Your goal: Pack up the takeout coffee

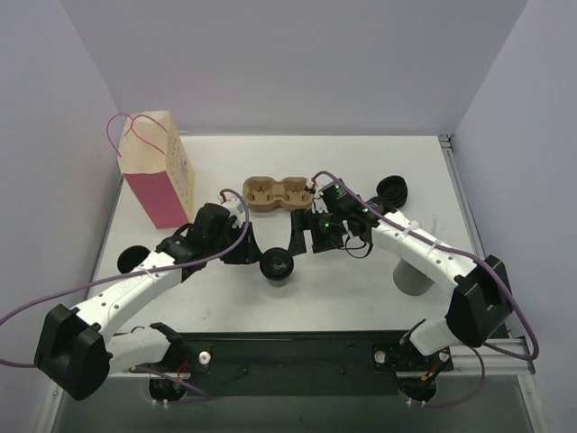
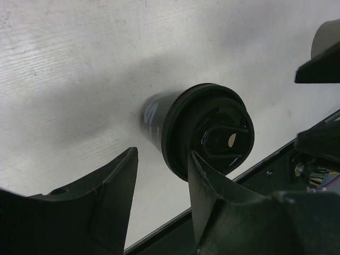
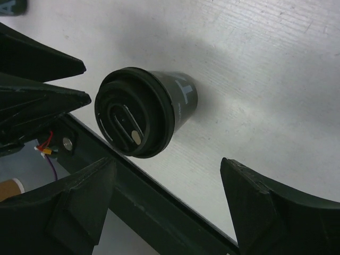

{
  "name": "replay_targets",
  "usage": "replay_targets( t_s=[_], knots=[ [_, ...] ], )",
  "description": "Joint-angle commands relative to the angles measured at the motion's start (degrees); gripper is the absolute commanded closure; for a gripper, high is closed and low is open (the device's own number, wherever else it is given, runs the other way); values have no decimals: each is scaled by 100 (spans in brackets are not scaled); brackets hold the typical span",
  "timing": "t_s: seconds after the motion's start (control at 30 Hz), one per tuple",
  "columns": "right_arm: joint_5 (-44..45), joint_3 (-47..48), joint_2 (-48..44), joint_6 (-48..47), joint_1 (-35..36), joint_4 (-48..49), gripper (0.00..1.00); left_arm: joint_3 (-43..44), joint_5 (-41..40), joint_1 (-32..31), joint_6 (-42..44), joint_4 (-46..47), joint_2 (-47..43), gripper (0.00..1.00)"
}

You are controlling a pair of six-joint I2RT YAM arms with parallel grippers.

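**Cup on the desk, both jaws spread**

1 lidded takeout coffee [image 1: 277, 265] stands upright on the desk [image 1: 343, 299], near the pulp tray [image 1: 278, 194] but not in it. The left jaws and right jaws flank it, spread wide and gripping nothing. The step in hand looks like the pick-up: 1 pair must close on the cup wall, then lift. Whether the tray's wells are free is hard to tell.

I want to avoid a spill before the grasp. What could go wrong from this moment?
1. The left claw and right claw, both open, point at the same lidded cup; they might collide.
2. The cup stands free on the table, so a finger's nudge could tip it.
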Motion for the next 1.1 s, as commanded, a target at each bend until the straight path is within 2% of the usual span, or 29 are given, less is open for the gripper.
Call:
replay_targets(
  t_s=[0.0,0.3,0.67,0.93,1.07],
  knots=[
    [-297,461,457,-385,35,123,20,-361,545,80,-188,1200,-83,48],
    [-482,866,1441,-552,43,141,32,-748,554,124,-233,1562,102,48],
    [-631,190,1486,-517,43,658,49,-951,632,115,-330,1720,76,48],
    [-657,5,1390,-482,26,826,50,-1056,905,115,-444,1852,-179,46],
    [-701,57,1337,-499,-9,809,50,-1240,1124,115,-532,2203,-83,44]
  ],
)
